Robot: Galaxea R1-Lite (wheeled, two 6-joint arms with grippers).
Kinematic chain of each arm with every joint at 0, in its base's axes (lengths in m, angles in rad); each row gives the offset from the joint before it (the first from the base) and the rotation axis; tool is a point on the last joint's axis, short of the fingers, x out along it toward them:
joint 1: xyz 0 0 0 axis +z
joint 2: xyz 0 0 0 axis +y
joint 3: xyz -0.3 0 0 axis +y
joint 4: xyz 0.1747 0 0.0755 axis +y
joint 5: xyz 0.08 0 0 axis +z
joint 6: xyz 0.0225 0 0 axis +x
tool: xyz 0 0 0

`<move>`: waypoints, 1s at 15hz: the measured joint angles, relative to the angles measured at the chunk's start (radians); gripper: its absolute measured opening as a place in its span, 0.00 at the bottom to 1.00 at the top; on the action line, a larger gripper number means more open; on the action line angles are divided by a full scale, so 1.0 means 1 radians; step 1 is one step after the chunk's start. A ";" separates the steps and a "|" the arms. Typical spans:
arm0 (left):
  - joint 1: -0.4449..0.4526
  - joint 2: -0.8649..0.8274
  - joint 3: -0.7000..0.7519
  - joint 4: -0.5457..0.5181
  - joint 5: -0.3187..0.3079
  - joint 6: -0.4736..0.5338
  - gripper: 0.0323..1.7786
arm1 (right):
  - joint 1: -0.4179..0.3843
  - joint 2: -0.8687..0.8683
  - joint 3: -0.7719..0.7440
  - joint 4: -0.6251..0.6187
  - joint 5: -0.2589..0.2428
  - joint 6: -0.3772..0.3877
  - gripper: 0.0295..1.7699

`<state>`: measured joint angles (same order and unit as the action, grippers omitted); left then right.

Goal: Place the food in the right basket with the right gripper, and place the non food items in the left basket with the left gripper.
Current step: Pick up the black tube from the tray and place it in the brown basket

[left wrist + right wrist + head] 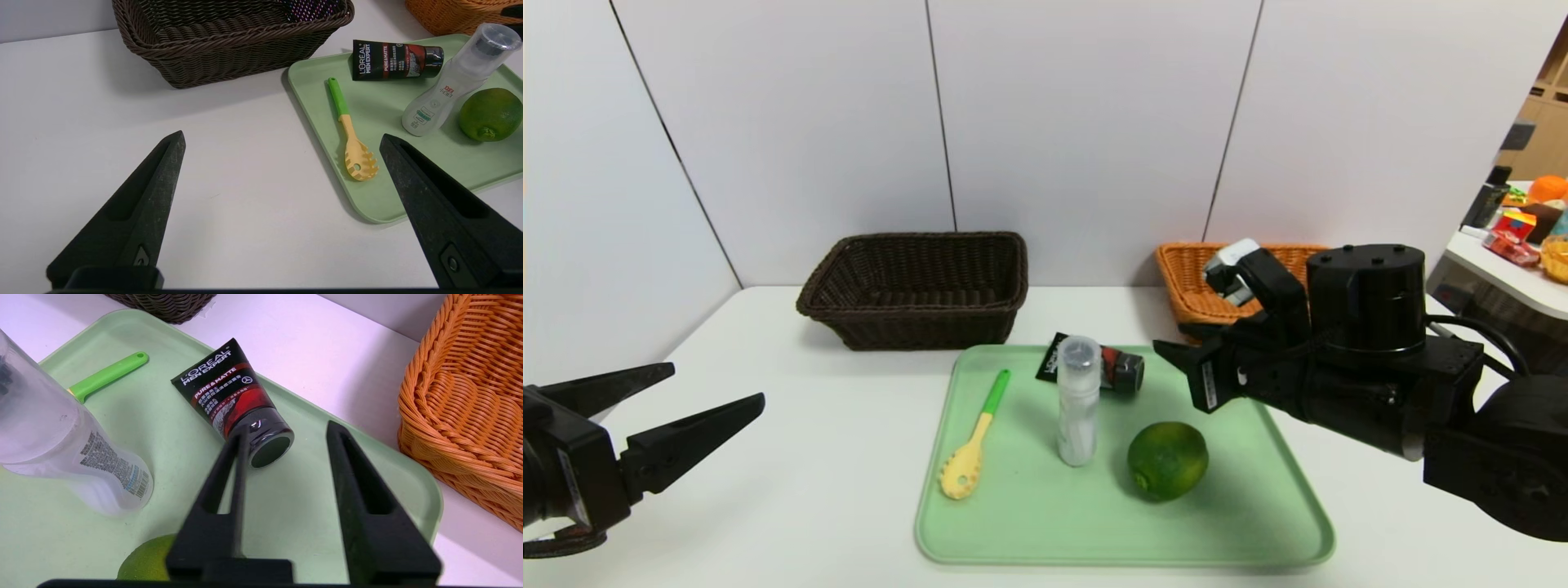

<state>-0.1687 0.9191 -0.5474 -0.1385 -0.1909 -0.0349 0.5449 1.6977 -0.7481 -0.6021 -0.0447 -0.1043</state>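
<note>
1 food item, the lime (1167,460), sits on the tray (1029,523) near the right gripper (286,430), whose empty jaws stand partly apart and point toward the black tube, while the left gripper (719,390) waits wide open.

wall: white panels (1086,122) | table: white (809,457) | right: second cluttered table (1503,278)

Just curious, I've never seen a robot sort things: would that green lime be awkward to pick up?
Probably a bit. The lime is round, so it may roll on the flat green tray if nudged. Its skin looks smooth, maybe slippery. It seems firm.
</note>
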 joint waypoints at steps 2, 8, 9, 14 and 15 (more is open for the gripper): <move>0.000 0.000 0.000 0.000 0.000 0.000 0.95 | 0.006 -0.003 0.000 0.000 0.001 -0.001 0.55; 0.000 -0.002 0.000 0.000 0.001 0.000 0.95 | 0.023 -0.019 0.010 0.002 -0.003 0.000 0.78; 0.000 -0.002 0.000 0.000 0.001 0.000 0.95 | 0.023 -0.022 0.016 0.002 -0.003 0.000 0.80; 0.000 -0.002 0.002 0.000 0.001 0.000 0.95 | 0.017 -0.022 0.019 0.002 0.012 -0.030 0.88; 0.000 -0.003 0.003 0.001 0.001 0.000 0.95 | 0.016 -0.017 0.013 0.002 0.019 -0.039 0.89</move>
<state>-0.1687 0.9160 -0.5449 -0.1379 -0.1894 -0.0349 0.5609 1.6804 -0.7349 -0.6004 -0.0257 -0.1432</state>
